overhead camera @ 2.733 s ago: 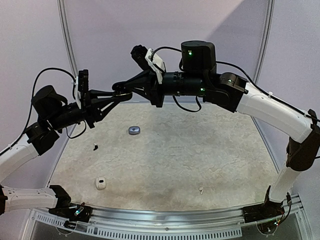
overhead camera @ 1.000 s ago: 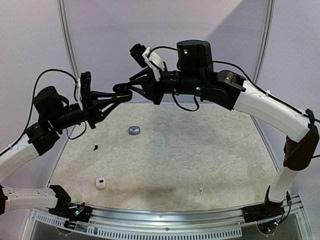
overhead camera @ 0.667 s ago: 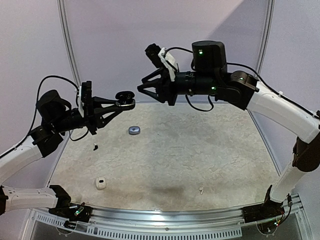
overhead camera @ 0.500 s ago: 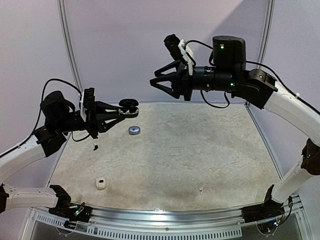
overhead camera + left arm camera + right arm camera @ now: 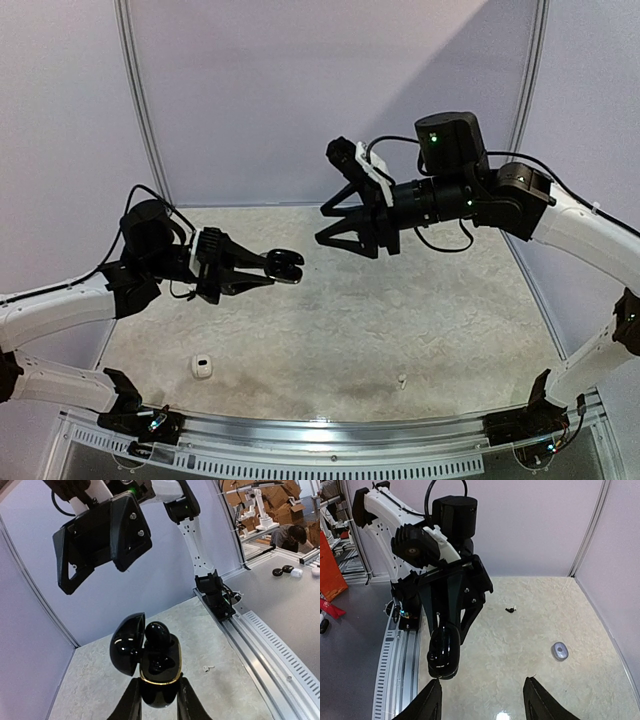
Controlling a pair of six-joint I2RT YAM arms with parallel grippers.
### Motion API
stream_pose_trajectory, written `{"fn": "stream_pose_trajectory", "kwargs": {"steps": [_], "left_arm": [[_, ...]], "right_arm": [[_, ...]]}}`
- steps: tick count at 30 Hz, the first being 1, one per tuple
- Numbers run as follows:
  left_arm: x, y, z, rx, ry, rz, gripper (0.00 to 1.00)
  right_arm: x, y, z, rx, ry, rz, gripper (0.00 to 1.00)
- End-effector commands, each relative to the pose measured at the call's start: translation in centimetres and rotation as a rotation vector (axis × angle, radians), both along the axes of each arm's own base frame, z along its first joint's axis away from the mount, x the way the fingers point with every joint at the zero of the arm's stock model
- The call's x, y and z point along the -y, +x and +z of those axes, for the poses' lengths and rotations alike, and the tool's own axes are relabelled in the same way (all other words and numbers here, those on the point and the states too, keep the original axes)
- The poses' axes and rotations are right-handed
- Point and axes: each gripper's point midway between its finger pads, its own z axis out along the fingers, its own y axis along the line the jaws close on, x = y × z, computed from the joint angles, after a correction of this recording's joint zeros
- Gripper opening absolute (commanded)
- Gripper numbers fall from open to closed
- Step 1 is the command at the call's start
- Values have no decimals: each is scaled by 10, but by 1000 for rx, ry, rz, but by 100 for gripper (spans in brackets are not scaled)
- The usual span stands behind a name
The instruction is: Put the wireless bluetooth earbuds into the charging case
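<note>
My left gripper (image 5: 272, 268) is shut on an open black charging case (image 5: 288, 263) and holds it well above the table. In the left wrist view the case (image 5: 160, 675) has a gold rim, and its lid (image 5: 127, 642) hangs open to the left. One black earbud (image 5: 157, 632) stands in the far socket; the near socket looks empty. My right gripper (image 5: 322, 227) is open and empty, in the air just right of the case, its jaws facing it. In the right wrist view the case is beyond the left finger's tip. A white earbud (image 5: 402, 380) lies near the front edge.
A white case (image 5: 202, 366) lies at the front left. A grey-blue case (image 5: 560, 651) and a small black earbud (image 5: 510, 610) lie on the mat further back. The white earbud also shows in the left wrist view (image 5: 208, 668), close to the front rail (image 5: 350, 440).
My right gripper has let go at the case and drawn back to the right, opening wide. My left arm has lowered and carried the open case toward the table's middle.
</note>
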Motion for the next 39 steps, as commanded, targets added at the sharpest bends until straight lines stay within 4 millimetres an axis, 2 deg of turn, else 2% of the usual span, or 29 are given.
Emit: {"fn": "stream_pose_trajectory", "kwargs": {"steps": [1,4,7,11,12,15,17,19,22,27,34,39], "left_arm": [[8,-5,-6,118,-19,-2,0],[11,-6,-13,109,-7,4,0],[13,-4,-21,113,3,36,0],[14,18,-21,74,-17,165,0],[14,22,-19,66,-30,192,0],[15,26,-23,36,-37,225,0],[15,23,-24,23,-46,226,0],[15,23,-24,-10,-55,246,0],[12,27,-22,-62,-72,313,0],[7,24,-22,-81,-69,350,0],[5,17,-24,-50,-68,338,0],[4,17,-25,-33,-64,342,0]], "right_arm": [[18,-9,2,3,11,-24,57],[27,-7,-1,-6,27,-84,54],[38,4,3,-7,44,-217,51],[50,23,4,-49,59,-428,46],[48,22,3,-78,64,-451,46],[31,-2,1,-88,53,-388,45],[18,-20,-1,-52,29,-314,44],[9,-30,-1,-1,2,-278,42],[1,-24,-6,22,-7,-326,40],[-11,-6,-15,-51,32,-444,41],[-29,-2,-34,-60,3,-472,42],[-33,-1,-32,-60,39,-471,33]]}}
